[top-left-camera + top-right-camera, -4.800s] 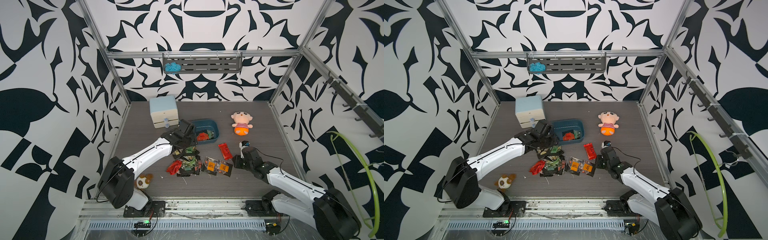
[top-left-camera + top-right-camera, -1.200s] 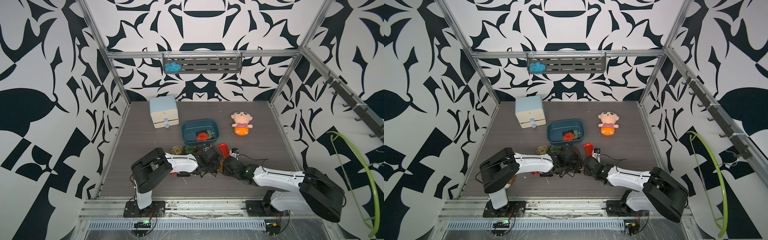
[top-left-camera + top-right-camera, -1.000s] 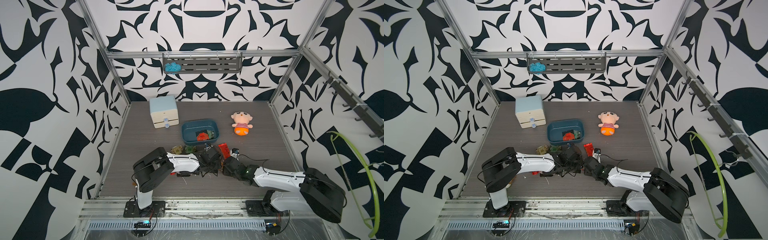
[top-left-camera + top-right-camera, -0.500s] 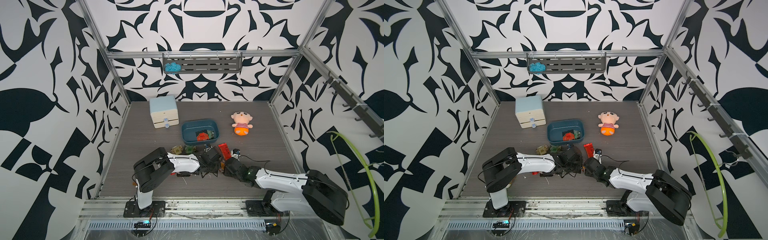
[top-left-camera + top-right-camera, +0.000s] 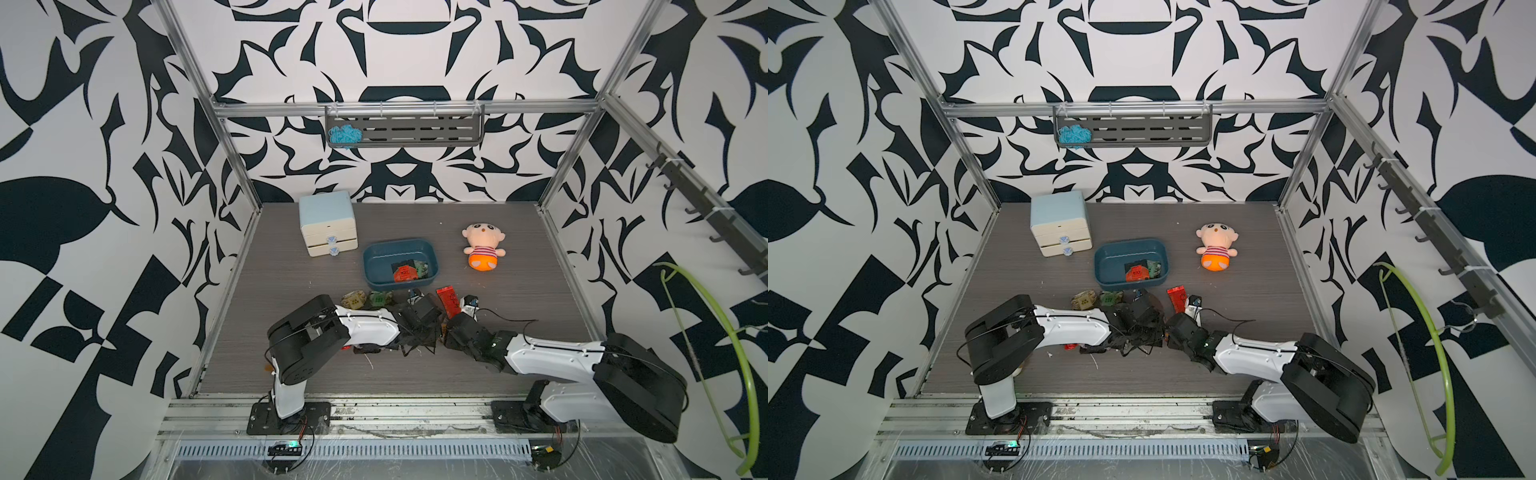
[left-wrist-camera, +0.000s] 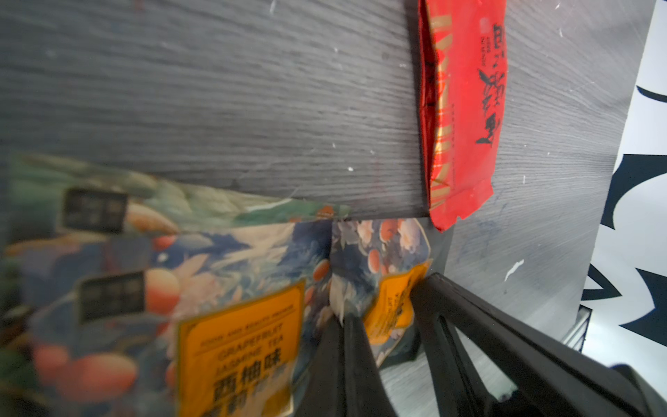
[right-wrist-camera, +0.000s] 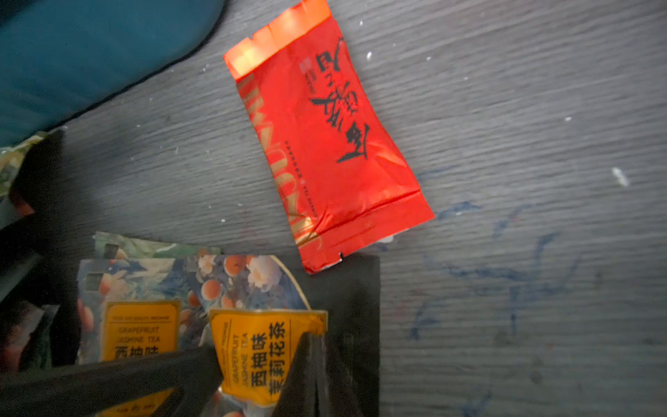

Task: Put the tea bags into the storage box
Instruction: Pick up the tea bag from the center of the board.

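The storage box (image 5: 376, 266) (image 5: 1106, 266) is a teal tray at mid-table with a few tea bags (image 5: 405, 274) in it. Loose tea bags lie in front of it: a beige one (image 5: 353, 298), a green one (image 5: 380, 297), a red one (image 5: 449, 299) (image 6: 462, 108) (image 7: 325, 144) and a dark heap (image 5: 415, 332). Both arms reach low into that heap and nearly meet. My left gripper (image 6: 386, 299) is shut on an orange-labelled tea bag (image 6: 391, 310). My right gripper (image 7: 261, 346) is shut on an orange-labelled tea bag (image 7: 260, 357). I cannot tell whether it is the same sachet.
A pale blue-and-cream drawer cabinet (image 5: 327, 224) stands behind and left of the box. A plush doll (image 5: 484, 247) lies to its right. The right arm's wrist camera sits beside the red sachet. The right arm's cable (image 5: 511, 322) trails over the table.
The left gripper's jaws have closed over the last second. Both arms stay low at the heap and have barely moved; several seconds ago the left arm was up at the box.
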`<state>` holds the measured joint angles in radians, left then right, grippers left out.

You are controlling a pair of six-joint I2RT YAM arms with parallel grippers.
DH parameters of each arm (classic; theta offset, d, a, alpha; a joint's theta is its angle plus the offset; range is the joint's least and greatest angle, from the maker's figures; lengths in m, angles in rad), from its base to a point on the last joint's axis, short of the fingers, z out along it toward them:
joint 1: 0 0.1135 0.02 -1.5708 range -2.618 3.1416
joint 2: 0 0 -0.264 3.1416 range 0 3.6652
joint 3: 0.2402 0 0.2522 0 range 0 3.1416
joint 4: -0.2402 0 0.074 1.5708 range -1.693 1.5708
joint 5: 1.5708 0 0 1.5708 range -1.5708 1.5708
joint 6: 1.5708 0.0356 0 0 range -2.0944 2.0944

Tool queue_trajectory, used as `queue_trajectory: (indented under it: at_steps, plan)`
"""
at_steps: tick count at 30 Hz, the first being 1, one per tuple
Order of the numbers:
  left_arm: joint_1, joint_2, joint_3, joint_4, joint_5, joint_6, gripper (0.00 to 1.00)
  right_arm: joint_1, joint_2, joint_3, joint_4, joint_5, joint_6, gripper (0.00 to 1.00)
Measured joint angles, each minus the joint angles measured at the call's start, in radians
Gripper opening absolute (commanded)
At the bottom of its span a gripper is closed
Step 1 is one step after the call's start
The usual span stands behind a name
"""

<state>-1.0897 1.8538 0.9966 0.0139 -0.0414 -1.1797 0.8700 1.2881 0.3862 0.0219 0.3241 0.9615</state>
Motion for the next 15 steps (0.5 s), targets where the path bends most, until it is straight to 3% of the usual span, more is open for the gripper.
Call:
queue_trajectory:
  at_steps: [4,9,15]
  plan:
    - [-0.002,-0.031,-0.026,-0.004,0.0,0.001,0.0,0.001,-0.066,-0.01,-0.084,-0.014,-0.005,0.1]
    - [-0.005,-0.086,-0.029,-0.04,-0.012,0.003,0.0,0.001,-0.192,-0.003,-0.214,-0.003,-0.041,0.31]
    - [-0.005,-0.137,-0.029,-0.084,-0.042,0.017,0.0,-0.004,-0.256,0.093,-0.329,0.045,-0.143,0.41]
